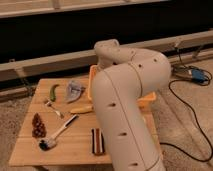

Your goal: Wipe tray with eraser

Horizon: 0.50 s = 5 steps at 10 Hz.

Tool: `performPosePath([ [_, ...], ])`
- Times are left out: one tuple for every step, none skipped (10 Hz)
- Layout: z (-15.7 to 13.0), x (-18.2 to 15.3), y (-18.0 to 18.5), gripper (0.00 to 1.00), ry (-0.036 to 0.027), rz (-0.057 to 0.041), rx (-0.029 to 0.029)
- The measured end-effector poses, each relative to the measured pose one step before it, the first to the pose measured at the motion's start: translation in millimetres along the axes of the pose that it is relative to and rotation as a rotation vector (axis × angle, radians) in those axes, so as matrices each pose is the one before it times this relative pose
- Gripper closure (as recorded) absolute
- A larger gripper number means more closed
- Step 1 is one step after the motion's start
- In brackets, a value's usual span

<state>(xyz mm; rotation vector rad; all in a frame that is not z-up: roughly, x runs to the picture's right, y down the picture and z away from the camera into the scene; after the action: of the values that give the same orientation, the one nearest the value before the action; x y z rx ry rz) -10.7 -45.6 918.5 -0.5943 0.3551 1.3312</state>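
Note:
The orange-yellow tray [92, 83] stands at the back of the wooden table [30, 152]. Only its left wall and a strip of its right side [148, 101] show. My big white arm [125, 100] fills the middle of the view and covers most of the tray. My gripper is out of sight behind the arm. No teal-green eraser shows; it is hidden or out of view.
On the table left of the tray lie a grey-blue crumpled piece [75, 90], a green pod [53, 92], a small yellow corn-like piece [81, 108], a fork [53, 108], a brown cone [37, 125], a brush [57, 135] and a dark striped block [97, 140]. Cables and a blue box [199, 76] lie on the floor at the right.

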Motion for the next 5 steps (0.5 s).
performPosePath([
  [7.04, 1.27, -2.03, 1.00, 0.00844, -0.00494, -0.00392],
  [6.98, 1.85, -0.83, 1.00, 0.00824, -0.00496, -0.00498],
  [7.48, 2.05, 0.61, 1.00, 0.00920, -0.00753, -0.00739],
  [3.71, 1.10, 0.99, 1.00, 0.00504, -0.00467, -0.00243],
  [5.55, 2.08, 1.99, 1.00, 0.00888, -0.00578, -0.00156],
])
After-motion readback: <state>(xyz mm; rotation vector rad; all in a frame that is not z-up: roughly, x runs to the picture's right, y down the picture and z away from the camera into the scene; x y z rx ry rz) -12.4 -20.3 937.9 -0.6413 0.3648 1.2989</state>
